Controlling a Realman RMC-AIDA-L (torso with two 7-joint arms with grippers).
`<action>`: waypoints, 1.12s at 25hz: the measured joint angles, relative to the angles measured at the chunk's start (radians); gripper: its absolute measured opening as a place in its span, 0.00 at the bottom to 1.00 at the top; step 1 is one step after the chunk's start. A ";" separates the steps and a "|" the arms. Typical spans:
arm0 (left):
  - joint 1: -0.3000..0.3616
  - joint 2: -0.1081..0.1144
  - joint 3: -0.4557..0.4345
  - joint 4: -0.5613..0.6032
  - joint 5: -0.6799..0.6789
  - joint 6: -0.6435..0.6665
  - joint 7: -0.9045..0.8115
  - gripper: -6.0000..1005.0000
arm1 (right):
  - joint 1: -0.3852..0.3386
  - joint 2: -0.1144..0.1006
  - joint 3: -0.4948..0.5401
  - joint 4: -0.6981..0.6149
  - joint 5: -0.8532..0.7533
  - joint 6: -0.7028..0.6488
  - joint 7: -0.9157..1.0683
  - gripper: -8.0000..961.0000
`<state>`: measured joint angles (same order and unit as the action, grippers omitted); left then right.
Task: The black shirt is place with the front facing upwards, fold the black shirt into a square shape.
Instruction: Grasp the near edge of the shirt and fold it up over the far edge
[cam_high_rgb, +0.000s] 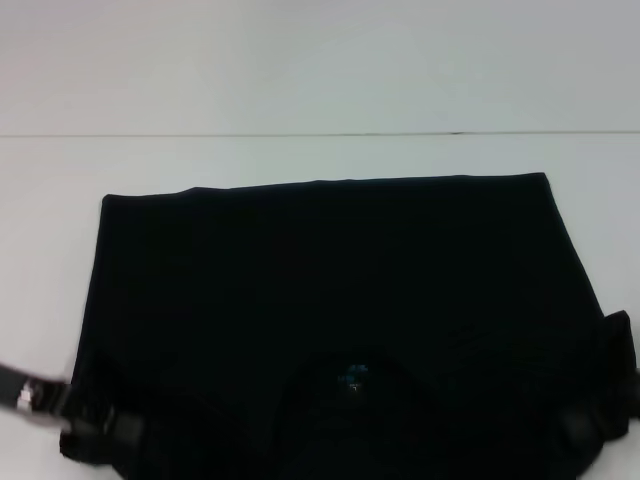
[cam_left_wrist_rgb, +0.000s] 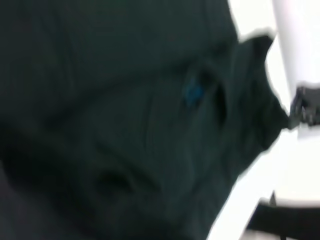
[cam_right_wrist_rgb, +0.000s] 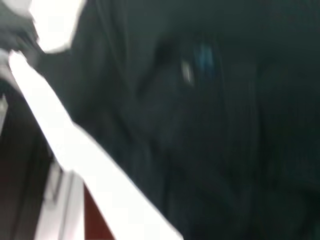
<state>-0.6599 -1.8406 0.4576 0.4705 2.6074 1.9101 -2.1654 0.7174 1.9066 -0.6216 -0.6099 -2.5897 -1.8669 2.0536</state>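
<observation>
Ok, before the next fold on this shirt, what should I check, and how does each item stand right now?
1. Shirt lies flat on the table: ok across the far part; bunched at the near corners.
2. Far edge straight: ok.
3. Neck label visible, near edge: ok.
4. Left gripper at near left corner: ok; grip: cannot tell.
5. Right gripper at near right corner: ok; grip: cannot tell.
6. Lettering visible: not ok.

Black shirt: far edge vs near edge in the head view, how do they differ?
The black shirt's far edge runs straight and flat across the white table; the near edge is bunched at both corners. No gripper is at the far edge; the left gripper and right gripper sit at the near corners. The blue neck label lies near the near edge, none by the far. Both are plain black.
</observation>
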 joint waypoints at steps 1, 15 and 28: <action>-0.001 0.005 -0.037 0.000 0.000 -0.008 -0.003 0.02 | 0.002 -0.009 0.033 0.011 0.022 0.014 0.006 0.02; 0.057 0.010 -0.475 -0.077 -0.219 -0.409 -0.073 0.02 | -0.005 -0.035 0.257 0.197 0.424 0.512 0.106 0.02; 0.035 -0.107 -0.477 -0.125 -0.394 -0.729 0.104 0.02 | 0.021 0.095 0.250 0.237 0.584 0.885 -0.049 0.02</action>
<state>-0.6249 -1.9475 -0.0198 0.3453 2.2136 1.1812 -2.0612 0.7381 2.0017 -0.3720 -0.3727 -2.0058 -0.9816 2.0045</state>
